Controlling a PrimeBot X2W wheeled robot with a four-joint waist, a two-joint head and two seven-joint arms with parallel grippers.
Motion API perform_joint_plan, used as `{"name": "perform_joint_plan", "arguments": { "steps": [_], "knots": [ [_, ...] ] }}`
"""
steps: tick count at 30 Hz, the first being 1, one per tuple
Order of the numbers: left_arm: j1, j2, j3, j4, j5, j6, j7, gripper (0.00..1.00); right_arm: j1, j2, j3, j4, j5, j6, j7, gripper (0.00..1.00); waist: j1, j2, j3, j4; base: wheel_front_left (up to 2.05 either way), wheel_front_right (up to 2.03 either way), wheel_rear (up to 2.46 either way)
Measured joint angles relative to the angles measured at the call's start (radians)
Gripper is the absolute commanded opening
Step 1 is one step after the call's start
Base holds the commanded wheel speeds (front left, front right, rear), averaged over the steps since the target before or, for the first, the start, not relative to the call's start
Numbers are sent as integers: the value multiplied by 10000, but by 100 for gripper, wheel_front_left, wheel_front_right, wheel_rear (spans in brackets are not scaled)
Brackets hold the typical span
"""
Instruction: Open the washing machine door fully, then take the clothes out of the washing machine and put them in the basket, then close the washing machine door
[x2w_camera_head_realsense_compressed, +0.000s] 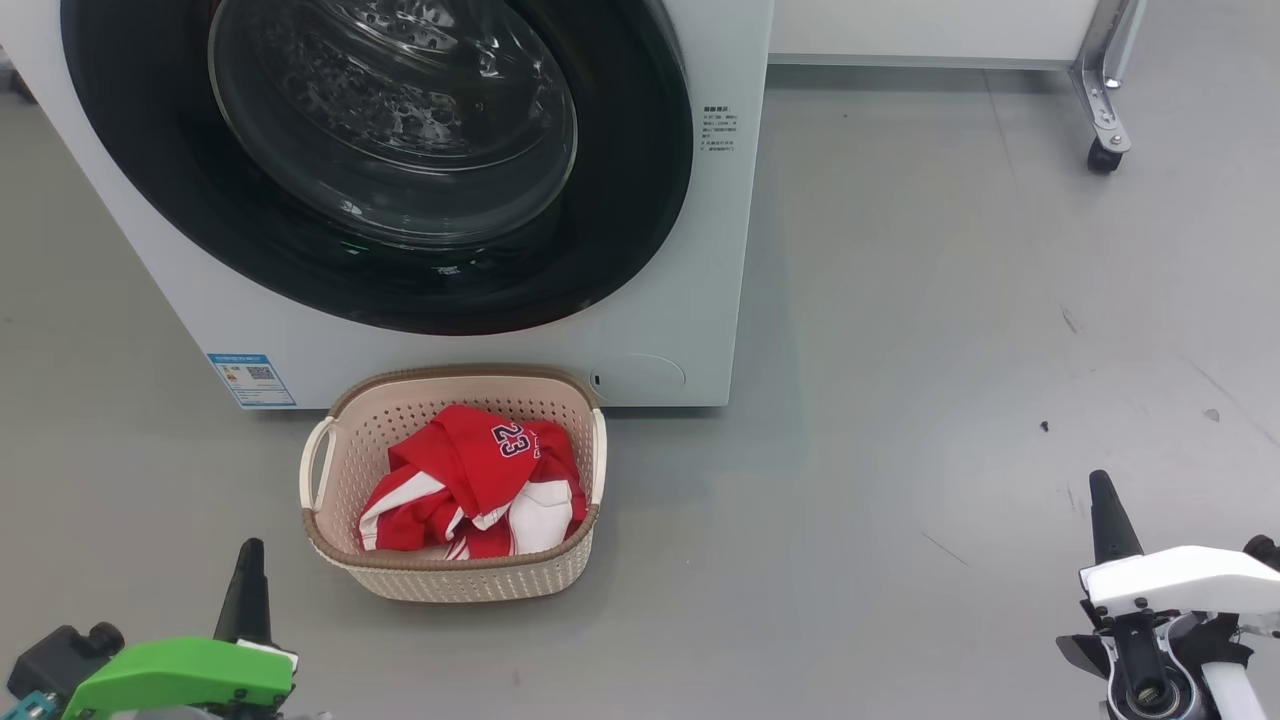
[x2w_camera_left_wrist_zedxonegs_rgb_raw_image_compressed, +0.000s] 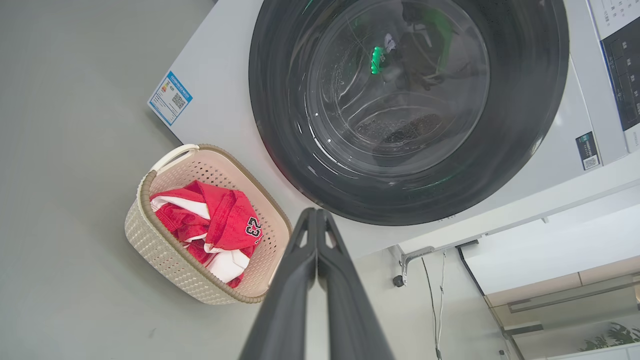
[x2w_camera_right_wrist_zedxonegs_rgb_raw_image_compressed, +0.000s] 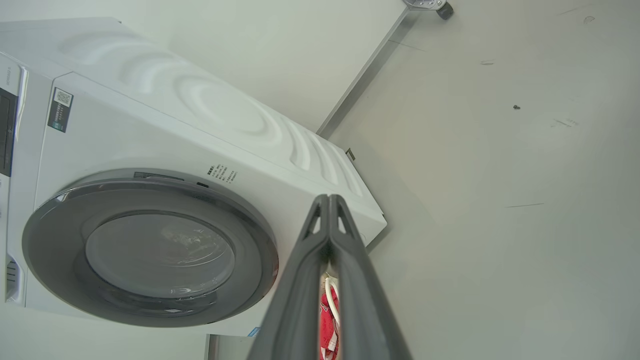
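- Washing machine door stands directly behind and above the basket. It looks shut flush against the white washing machine, and I make out no fabric behind its glass bowl.
- My load, the red-and-white jersey, lies crumpled inside the basket, below its brown rim.
- My left gripper has its two dark fingers pressed together with nothing between them. It sits on my side of the basket, just off its left front corner, tips pointing toward the machine.
- My right gripper is likewise closed and empty, well apart from the basket on its right side.
- Any further move turns on this: the basket lies ahead and slightly right of my left fingers, with its long axis running side to side along the machine front. So my left arm is clearly the nearer one to both basket and door.
- My judgement is that all three steps look done; at most a checking push on the door remains.
- Writing: a dark 23 on the jersey reads clearly. A blue sticker with a QR code sits on the machine front, behind the basket's left handle, its print too small to read. The small lines of print up beside the door are also too small to read.
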Motion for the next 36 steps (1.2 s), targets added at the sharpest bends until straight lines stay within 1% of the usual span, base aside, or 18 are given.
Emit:
{"name": "perform_joint_plan", "arguments": {
  "steps": [36],
  "knots": [
    [-403, 2, 539, 198, -4345, -397, 1241, 0, -152, 257, -872, 79, 4316, 314, 1218, 0, 0, 0, -167, -45, 0, 0, 0]
  ]
}}
